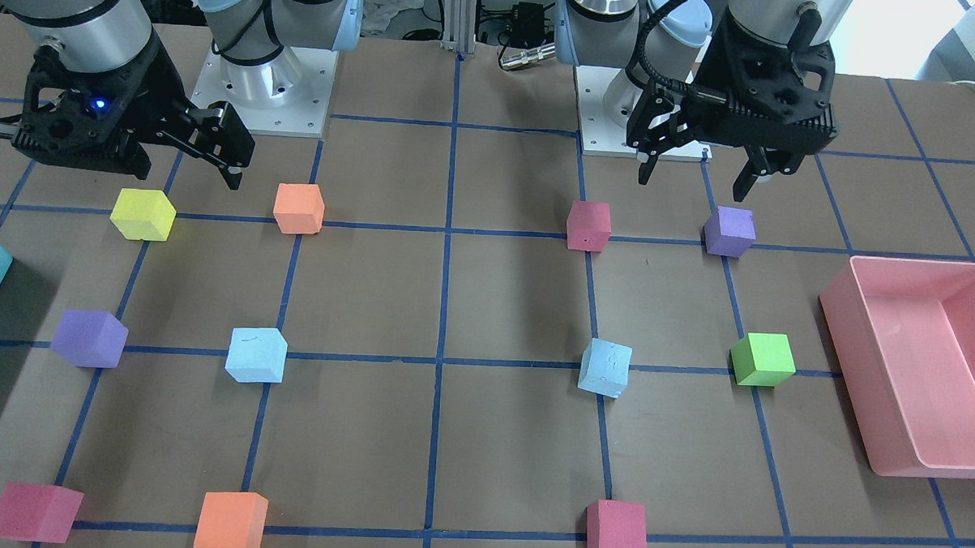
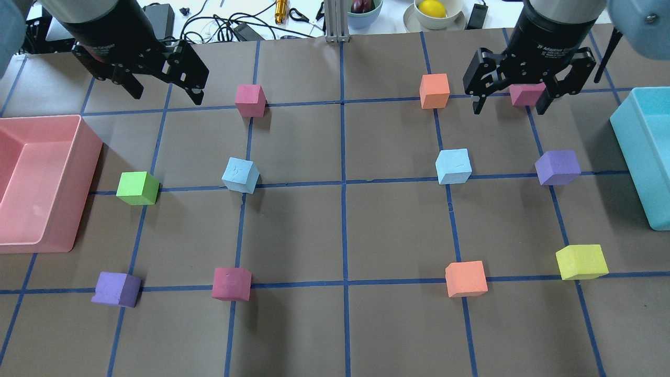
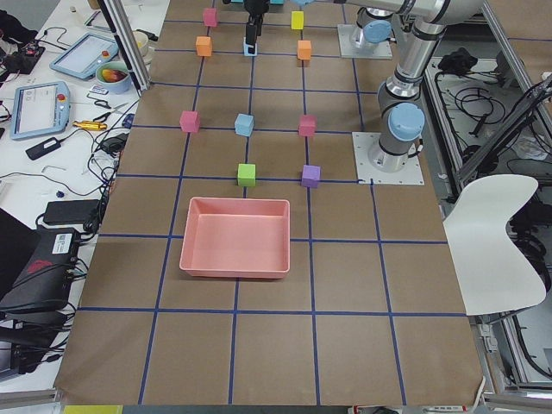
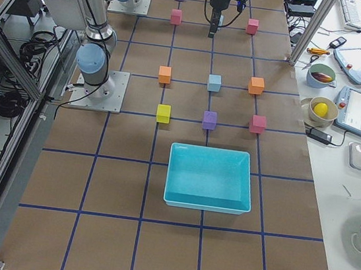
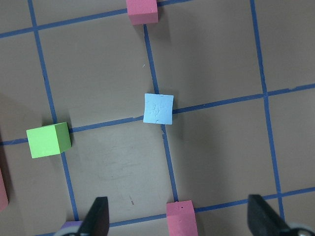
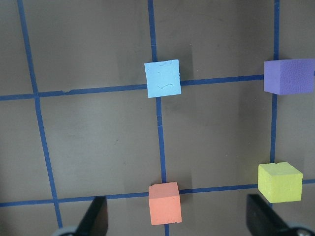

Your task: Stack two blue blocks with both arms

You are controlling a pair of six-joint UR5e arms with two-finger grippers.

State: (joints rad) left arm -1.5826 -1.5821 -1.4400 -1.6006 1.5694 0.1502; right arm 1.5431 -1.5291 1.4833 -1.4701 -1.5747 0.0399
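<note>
Orange cube (image 1: 231, 521) nearest me, blue blocks (image 2: 240, 175) (image 2: 454, 166) well apart on surface (image 2: 293, 235), left fingers (image 2: 191, 78) and right fingers (image 2: 475, 97) released, empty.

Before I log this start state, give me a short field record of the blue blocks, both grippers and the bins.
blue blocks: left blue block and right blue block, apart, both on the table, unstacked
left gripper: open, empty, above the table
right gripper: open, empty, above the table
pink bin: robot's left, empty
teal bin: robot's right, empty
task status: stacking not started
</note>
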